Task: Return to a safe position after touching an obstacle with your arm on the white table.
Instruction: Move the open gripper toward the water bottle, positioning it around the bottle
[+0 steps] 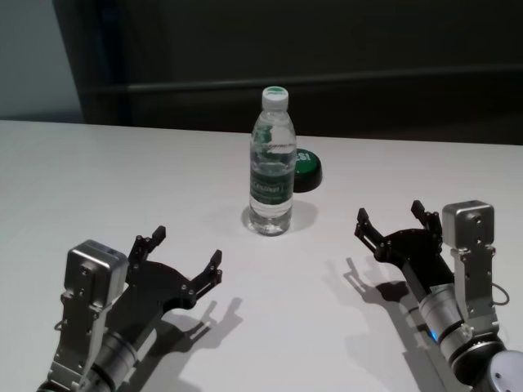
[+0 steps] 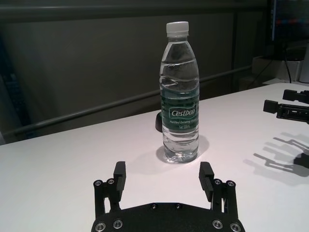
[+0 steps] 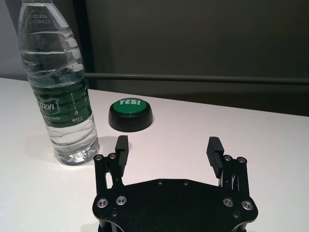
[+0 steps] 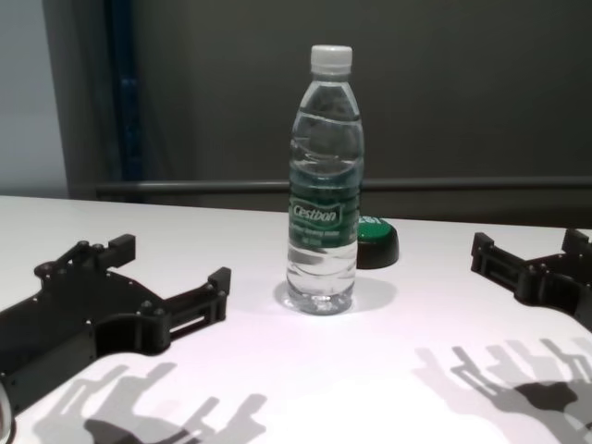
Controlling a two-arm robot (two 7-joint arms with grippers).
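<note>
Bottle (image 1: 271, 161) stands upright mid-worktop (image 1: 98, 180), its green label reading "Cestbon"; digits are printed near its shoulder in the right wrist view. Just behind it sits a button (image 3: 131, 114) marked "YES!", legible only there. Left tool (image 1: 185, 260) and right tool (image 1: 392, 219) hover released, clear of the bottle.

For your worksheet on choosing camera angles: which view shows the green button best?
The right wrist view: the green button sits unobstructed beside the bottle, its "YES!" top readable. In the head view and chest view the bottle partly hides it. The left wrist view shows only a dark sliver behind the bottle.
</note>
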